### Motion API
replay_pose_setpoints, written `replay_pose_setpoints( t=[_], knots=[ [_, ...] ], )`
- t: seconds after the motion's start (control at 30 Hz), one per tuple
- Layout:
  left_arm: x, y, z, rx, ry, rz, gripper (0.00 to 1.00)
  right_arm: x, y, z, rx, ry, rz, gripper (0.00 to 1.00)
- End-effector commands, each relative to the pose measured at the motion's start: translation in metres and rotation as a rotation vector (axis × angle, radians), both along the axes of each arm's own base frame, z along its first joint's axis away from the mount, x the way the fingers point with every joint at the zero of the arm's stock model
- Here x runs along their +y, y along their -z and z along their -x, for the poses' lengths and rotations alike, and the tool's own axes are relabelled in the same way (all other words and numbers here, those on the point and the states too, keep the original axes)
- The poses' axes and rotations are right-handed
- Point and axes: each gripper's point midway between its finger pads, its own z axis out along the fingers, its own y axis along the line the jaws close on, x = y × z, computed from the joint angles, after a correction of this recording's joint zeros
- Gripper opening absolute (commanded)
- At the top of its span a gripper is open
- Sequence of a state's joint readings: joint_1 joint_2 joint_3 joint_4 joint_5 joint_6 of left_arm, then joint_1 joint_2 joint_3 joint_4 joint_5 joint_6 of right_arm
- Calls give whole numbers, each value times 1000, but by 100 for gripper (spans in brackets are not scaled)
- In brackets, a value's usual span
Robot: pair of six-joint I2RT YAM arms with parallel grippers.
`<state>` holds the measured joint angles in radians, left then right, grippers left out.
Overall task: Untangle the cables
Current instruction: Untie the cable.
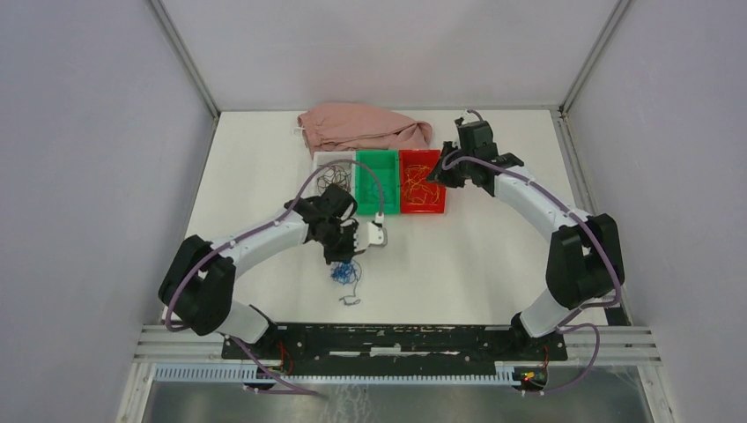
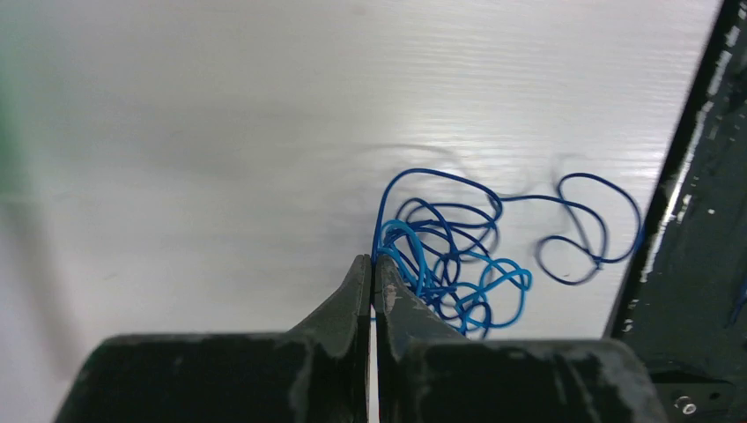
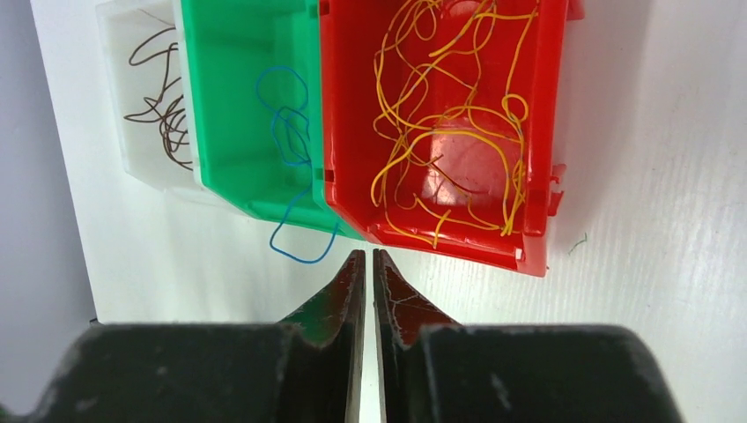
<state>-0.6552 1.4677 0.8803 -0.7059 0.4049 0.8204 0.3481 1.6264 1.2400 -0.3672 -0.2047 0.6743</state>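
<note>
White table (image 1: 493, 264) | left wrist only: left tool (image 2: 373, 261) pinching blue cables (image 2: 445, 264)

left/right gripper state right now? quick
left gripper: fingers closed, apparently pinching a strand at the edge of the blue cables.
right gripper: fingers all but closed, holding nothing, near the red bin.

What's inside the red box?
The red box holds a loose heap of yellow wires. Its floor shows between them. Nothing else shows; any wires under the heap are covered.
</note>
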Motion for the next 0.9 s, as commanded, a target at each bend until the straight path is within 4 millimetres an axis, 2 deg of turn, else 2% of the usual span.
replay_pose_setpoints(
  t=[0.0,0.07,0.13,0.23,0.33,0.4,0.47,0.6,0.7,0.87],
  knots=[
    [-1,-67,-71,-196,-114,75,3,0,-33,-3,-108,14,-39,14],
    [5,-83,-86,-203,-154,91,3,4,-28,-1,-101,9,-49,16],
    [7,-94,-91,-194,-175,110,3,12,-20,2,-93,-12,-49,20],
    [5,-97,-80,-143,-165,137,3,21,-8,-2,-77,-35,-31,22],
    [0,-98,-62,-66,-156,172,3,21,2,-15,-71,-27,4,22],
    [-2,-100,-54,-27,-160,186,3,28,-4,-17,-89,-49,-19,23],
    [-3,-103,-47,-4,-163,200,3,39,-17,-12,-143,-93,-44,30],
    [-5,-107,-35,25,-167,236,3,75,-43,21,-294,-291,-107,44],
    [-6,-108,-28,39,-180,261,3,99,-51,59,-389,-435,-212,48],
    [-5,-113,-25,29,-221,279,3,125,-62,118,-552,-597,-310,50]
  ],
)
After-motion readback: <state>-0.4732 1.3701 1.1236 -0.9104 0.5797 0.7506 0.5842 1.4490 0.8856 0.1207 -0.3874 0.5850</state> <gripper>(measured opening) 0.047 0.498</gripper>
